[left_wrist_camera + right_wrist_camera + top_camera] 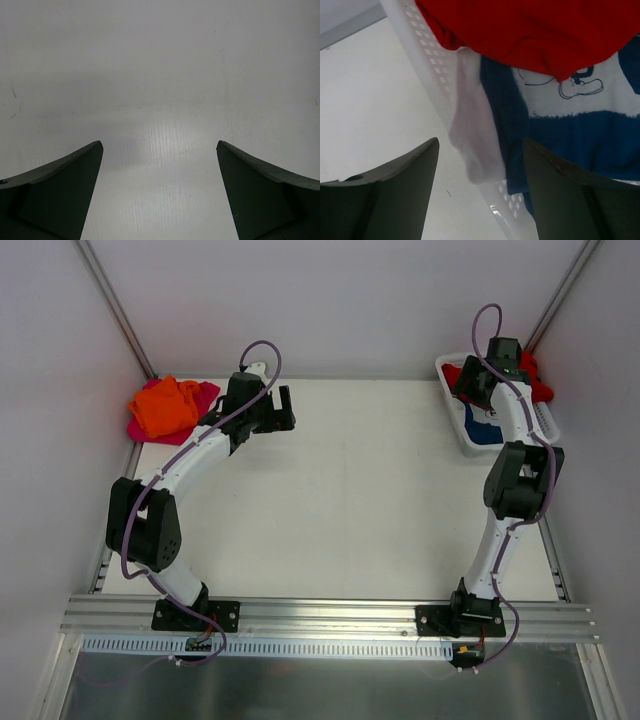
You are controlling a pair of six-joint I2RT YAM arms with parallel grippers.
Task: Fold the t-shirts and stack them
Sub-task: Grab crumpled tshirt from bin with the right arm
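Note:
An orange t-shirt (168,406) lies bunched on a magenta-pink one (206,392) at the table's far left corner. My left gripper (285,408) hovers just right of that pile, open over bare table (160,75), with nothing between its fingers (75,185). At the far right, the white mesh basket (446,368) holds a red t-shirt (535,30) and a blue-and-white printed one (570,100). A pale white cloth (472,125) hangs over the basket's rim (420,35). My right gripper (481,142) is open just above that cloth and the rim, touching neither.
Grey walls close in the table at the back and both sides, with slanted metal posts (115,305) in the far corners. An aluminium rail (330,615) carrying both arm bases runs along the near edge. The basket sits tight against the right wall.

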